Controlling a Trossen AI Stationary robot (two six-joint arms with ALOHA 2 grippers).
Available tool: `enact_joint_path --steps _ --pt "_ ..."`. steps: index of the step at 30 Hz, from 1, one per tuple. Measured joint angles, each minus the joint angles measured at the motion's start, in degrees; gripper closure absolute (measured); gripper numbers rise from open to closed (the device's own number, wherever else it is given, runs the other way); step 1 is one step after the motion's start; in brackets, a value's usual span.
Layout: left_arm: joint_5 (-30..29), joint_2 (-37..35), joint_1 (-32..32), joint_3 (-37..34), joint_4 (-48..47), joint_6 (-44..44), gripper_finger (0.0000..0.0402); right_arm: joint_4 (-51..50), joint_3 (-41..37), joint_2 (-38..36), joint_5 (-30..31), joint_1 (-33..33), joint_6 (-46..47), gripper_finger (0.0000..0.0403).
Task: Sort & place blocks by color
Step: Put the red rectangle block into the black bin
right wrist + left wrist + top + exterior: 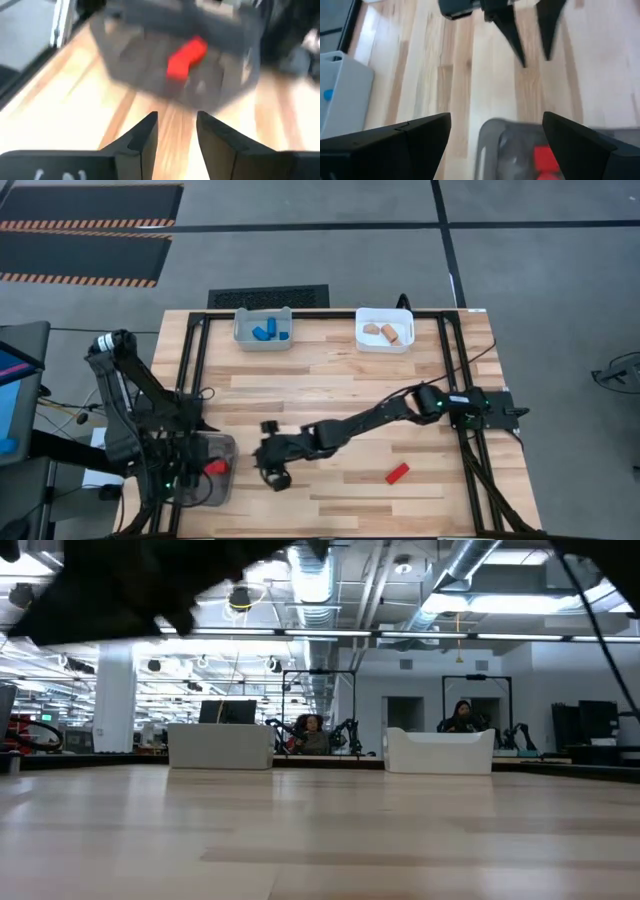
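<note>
A see-through plastic bin stands at the table's near left with red blocks lying in it. My left gripper hovers above this bin, wide open, with nothing between its fingers. My right gripper reaches across from the right to just beside the bin, its fingers a little apart and nothing between them; the red blocks lie ahead of it. Another red block lies on the table at the near right. Blue blocks lie in a grey bin, tan blocks in a white bin.
The grey bin and white bin stand along the far edge. A black frame runs around the tabletop. Bare wood lies between the bins and the arms. People sit in the room beyond the table.
</note>
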Motion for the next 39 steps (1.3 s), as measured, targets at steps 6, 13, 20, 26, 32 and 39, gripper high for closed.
enact_joint_path --steps 6,13,20,26,32,39 --pt "-4.87 0.02 -2.0 -5.29 10.3 -2.84 0.0097 9.09 -23.17 -11.77 2.5 1.4 9.17 0.0253" --pt "-13.59 0.02 -0.49 -12.62 25.64 3.25 0.0097 7.53 -38.45 -25.19 9.23 6.14 17.46 0.0246" --pt "-24.22 0.02 3.35 -19.81 44.34 12.52 0.0097 -17.26 -38.99 -33.21 7.8 10.27 29.5 0.0243" --pt "-24.55 0.04 5.77 -24.17 59.28 21.17 0.0097 -42.02 -39.0 -35.39 0.55 15.05 39.77 0.0249" --pt "-20.83 0.22 8.8 -24.73 63.36 25.11 0.0097 -53.11 -39.35 -35.11 -2.49 21.45 40.45 0.0225" --pt "-17.45 0.24 12.46 -24.73 65.28 27.96 0.0097 -53.39 -44.09 -35.11 -2.81 24.47 42.78 0.0148"
